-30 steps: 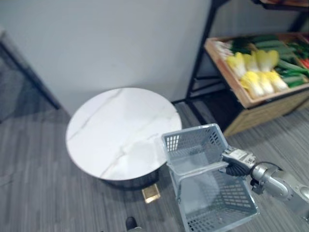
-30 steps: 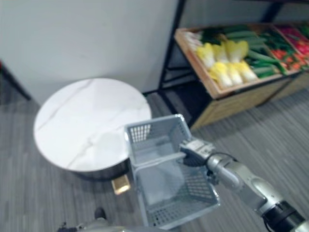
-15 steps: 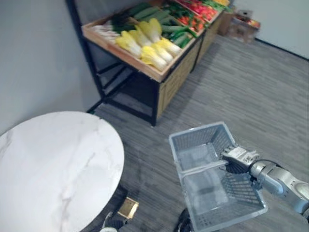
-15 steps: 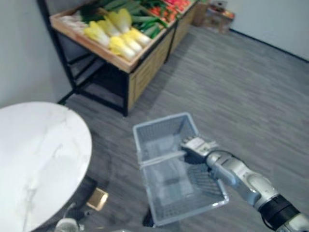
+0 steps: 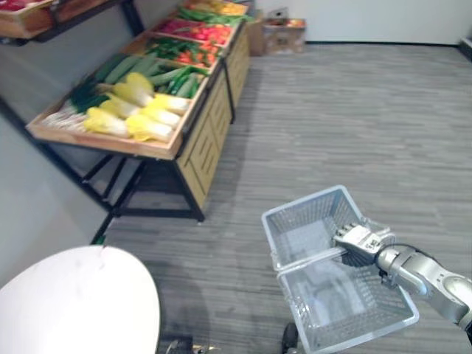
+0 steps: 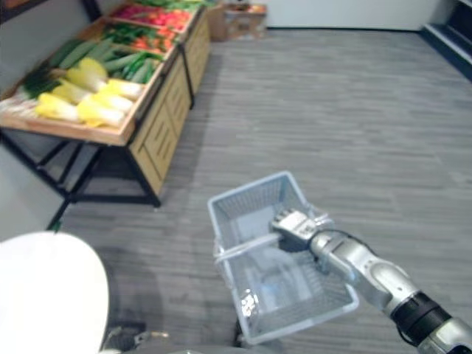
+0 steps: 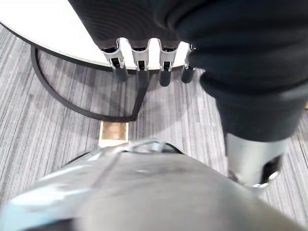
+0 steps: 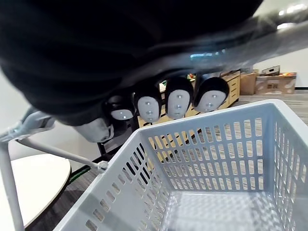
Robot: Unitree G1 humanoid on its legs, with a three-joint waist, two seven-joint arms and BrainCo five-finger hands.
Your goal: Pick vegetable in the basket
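Right hand (image 5: 359, 240) curled round the handle of an empty grey plastic mesh basket (image 5: 302, 212); yellow cabbages (image 5: 136, 118) lie well apart front-left, nearer the slack, empty left hand (image 7: 141, 60).

The round white table (image 5: 81, 302) is cut by the lower-left corner of the head views, only part of its top showing. Above the wooden produce stand (image 5: 110, 142), an upper crate (image 5: 29, 18) is clipped by the top-left corner, and the red vegetables (image 5: 193, 31) at the stand's far end are too small to name. The stretch of the basket handle (image 5: 310, 259) inside the right hand (image 5: 359, 240) is hidden by its curled fingers. Contents of the cardboard boxes (image 5: 284, 33) by the far wall cannot be made out.
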